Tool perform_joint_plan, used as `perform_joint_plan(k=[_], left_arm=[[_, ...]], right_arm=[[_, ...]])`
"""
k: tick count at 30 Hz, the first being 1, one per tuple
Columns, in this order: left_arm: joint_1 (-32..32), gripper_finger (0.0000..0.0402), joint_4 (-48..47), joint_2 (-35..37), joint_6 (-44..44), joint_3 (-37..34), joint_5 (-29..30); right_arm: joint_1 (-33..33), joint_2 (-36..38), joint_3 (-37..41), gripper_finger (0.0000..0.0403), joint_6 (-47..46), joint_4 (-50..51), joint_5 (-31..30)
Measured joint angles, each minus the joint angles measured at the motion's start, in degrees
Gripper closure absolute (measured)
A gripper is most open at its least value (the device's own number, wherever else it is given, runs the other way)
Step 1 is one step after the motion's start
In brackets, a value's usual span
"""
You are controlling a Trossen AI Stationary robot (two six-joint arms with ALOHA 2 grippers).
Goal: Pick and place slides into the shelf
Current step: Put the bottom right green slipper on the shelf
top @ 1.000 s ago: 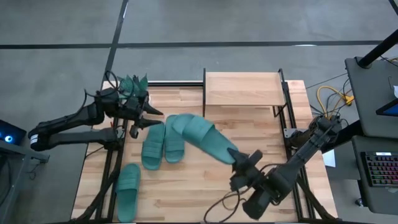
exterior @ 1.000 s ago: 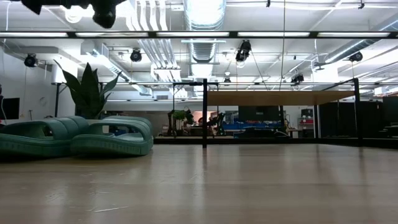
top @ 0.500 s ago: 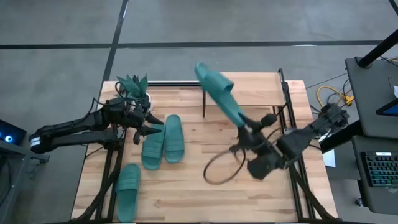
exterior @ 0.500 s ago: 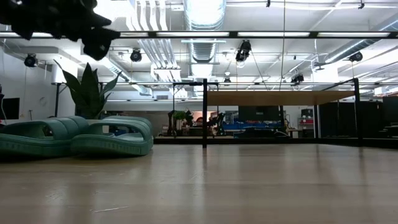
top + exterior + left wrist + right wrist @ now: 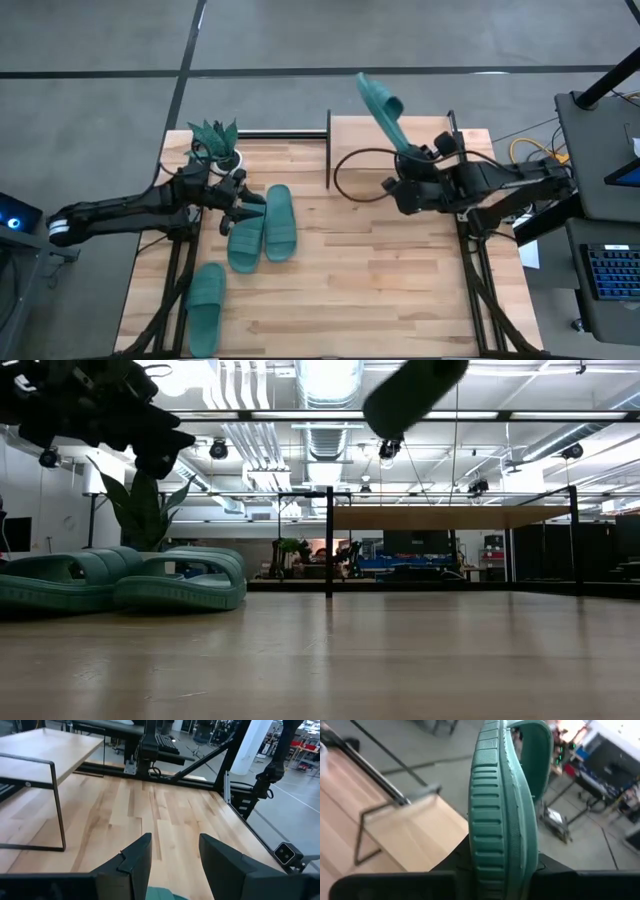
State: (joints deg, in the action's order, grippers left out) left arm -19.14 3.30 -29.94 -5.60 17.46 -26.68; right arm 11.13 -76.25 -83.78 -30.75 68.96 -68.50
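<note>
Right gripper jaws clamped on one teal slide, lifted over the shelf, left gripper jaws apart above two slides left of the shelf, fourth slide near the desk edge

In the low view the raised slide is cut off by the upper edge. In the right wrist view its heel is hidden between the right hand fingers. The fourth slide is beside the frame bars.
</note>
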Motion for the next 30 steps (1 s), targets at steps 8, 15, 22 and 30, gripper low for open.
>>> perform_joint_plan(k=[8,15,22,30], left_arm=[[0.0,0.0253,6.1,-0.1,0.0,-3.9,0.0],[0.0,0.0253,6.7,0.1,0.0,-3.9,0.0],[0.0,0.0253,6.7,-1.1,0.0,-4.1,0.0],[0.0,0.0253,7.3,-1.9,0.0,-4.3,0.0]], right_arm=[[-1.4,-3.5,2.1,0.0344,-11.5,12.4,1.9],[-1.7,-7.1,4.1,0.0344,-19.9,20.8,2.6],[-1.9,-7.8,9.2,0.0344,-19.7,21.2,5.9],[-2.2,-5.9,16.1,0.0344,-16.7,20.9,4.4]])
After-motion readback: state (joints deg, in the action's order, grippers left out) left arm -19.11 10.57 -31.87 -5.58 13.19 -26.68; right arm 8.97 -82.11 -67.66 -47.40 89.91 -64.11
